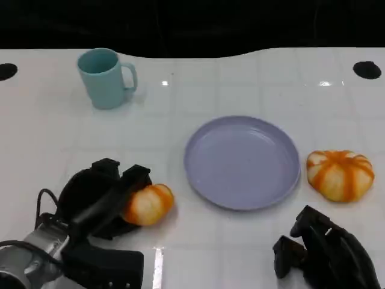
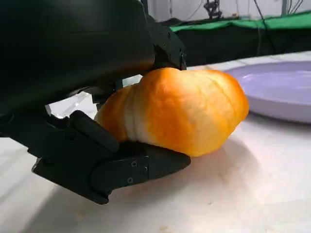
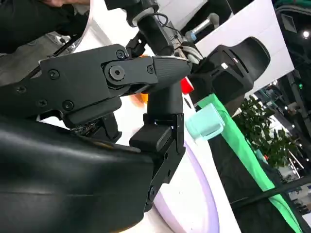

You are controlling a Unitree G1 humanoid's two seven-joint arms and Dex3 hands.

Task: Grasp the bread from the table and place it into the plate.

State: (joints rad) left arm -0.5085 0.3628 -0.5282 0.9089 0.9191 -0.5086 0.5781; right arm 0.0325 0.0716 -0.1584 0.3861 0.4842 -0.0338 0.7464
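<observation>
A lavender plate (image 1: 242,161) is seen on the white table (image 1: 54,150), ahead and to the right of the left hand (image 1: 99,201) and just ahead of the right hand (image 1: 325,253); nothing is held in it. A pale teal mug (image 1: 105,78) stands upright well ahead of the left hand, near the table's far edge; its inside cannot be seen.

A bread roll (image 1: 148,205), orange with pale streaks, is gripped by the left hand. In the left wrist view the roll (image 2: 175,111) is clamped between fingers (image 2: 121,165) passing beneath it and the rounded black shell pressing on it from above, and it lies low against the table, just short of the plate rim (image 2: 277,92). Whether it rests on the surface or is slightly raised cannot be told.

A second bread roll (image 1: 340,174) lies on the table ahead and slightly to the right of the right hand, just beside the plate's right edge, touched by nothing.

The right hand is held low near the table's front edge with its fingers curled inward on nothing.
</observation>
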